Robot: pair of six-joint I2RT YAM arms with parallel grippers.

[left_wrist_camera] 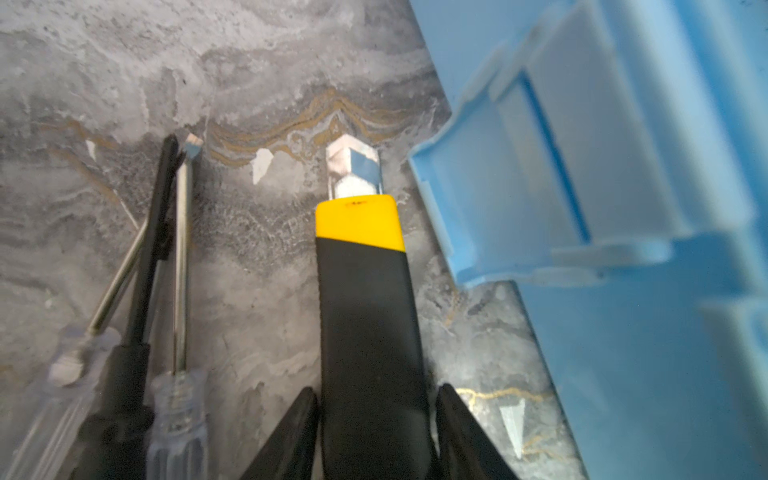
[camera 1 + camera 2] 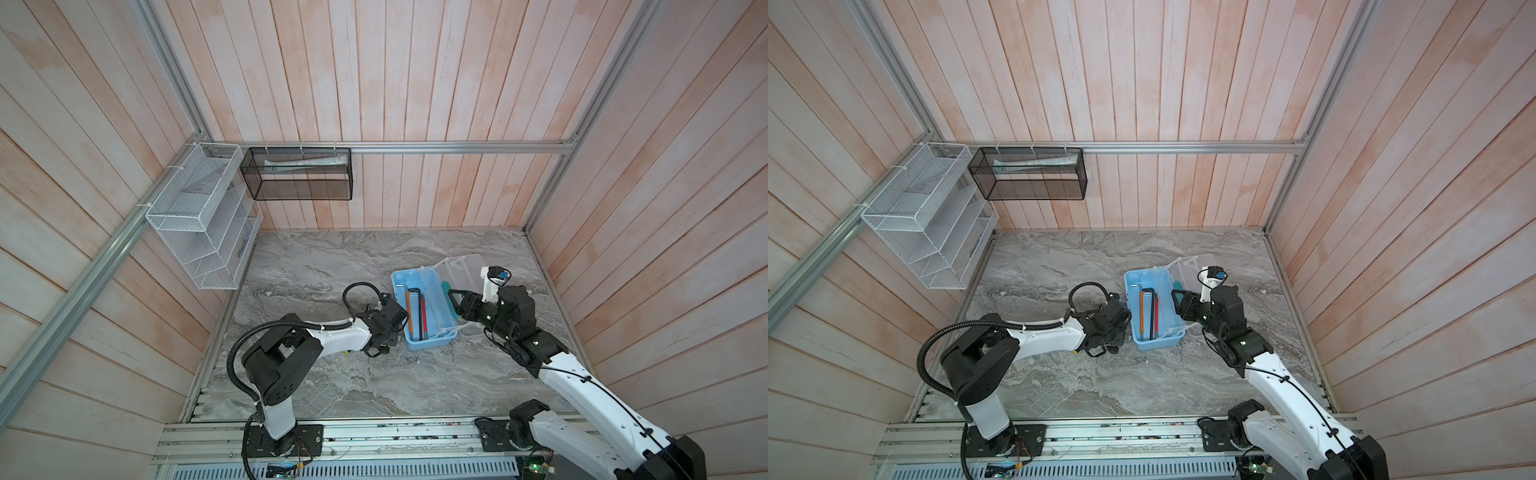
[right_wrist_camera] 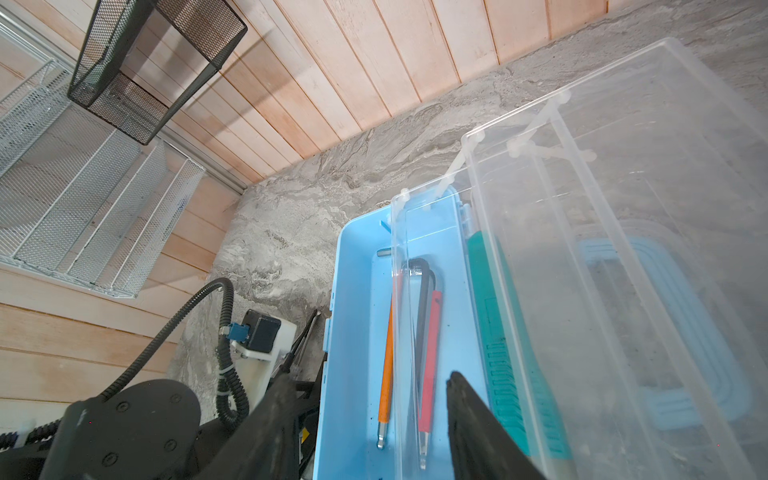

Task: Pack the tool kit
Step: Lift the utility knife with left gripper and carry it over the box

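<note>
Your left fingers straddle a yellow-and-black utility knife lying on the marble bench, just beside the open light-blue tool kit. They do not clamp the knife yet. Your right fingers stand apart over the kit.

White wire-mesh rack was mounted on left wall; black mesh basket was hung alongside, above grey marble tabletop.
</note>
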